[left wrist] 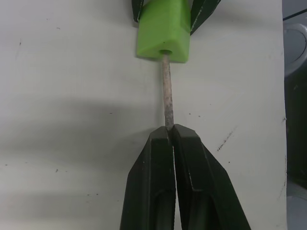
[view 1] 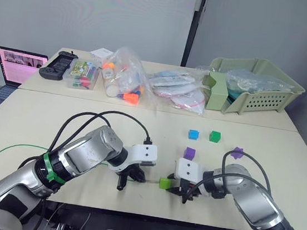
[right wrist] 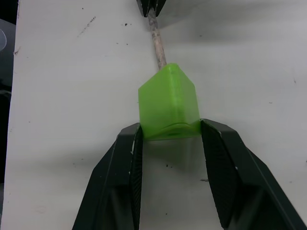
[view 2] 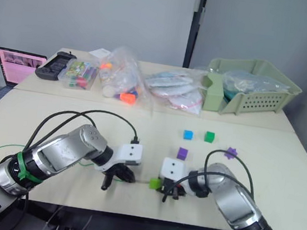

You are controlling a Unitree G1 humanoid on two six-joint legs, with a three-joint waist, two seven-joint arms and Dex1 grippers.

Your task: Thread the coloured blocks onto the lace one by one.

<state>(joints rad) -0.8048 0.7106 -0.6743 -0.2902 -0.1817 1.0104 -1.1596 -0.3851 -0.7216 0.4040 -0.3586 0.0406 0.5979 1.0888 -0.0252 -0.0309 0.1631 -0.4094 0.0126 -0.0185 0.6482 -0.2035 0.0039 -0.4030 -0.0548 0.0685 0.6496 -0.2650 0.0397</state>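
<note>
At the counter's (view 1: 41,118) near edge, the left pincer (left wrist: 170,132) is clamped on the lace's (left wrist: 167,91) stiff tip entering the light, slippery lime block (right wrist: 169,103), which the right pincer (right wrist: 169,132) squeezes by its sides.

Two silver-grey metal arms, looped with thick black cables; a green band circles the left arm; each white wrist block carries a black two-fingered gripper (view 1: 129,178)

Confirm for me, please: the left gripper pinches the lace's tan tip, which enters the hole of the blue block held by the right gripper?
Not quite: the block is lime green, not blue, as the left wrist view shows. The left gripper does pinch the tan tip, and the right gripper holds the block.
</note>
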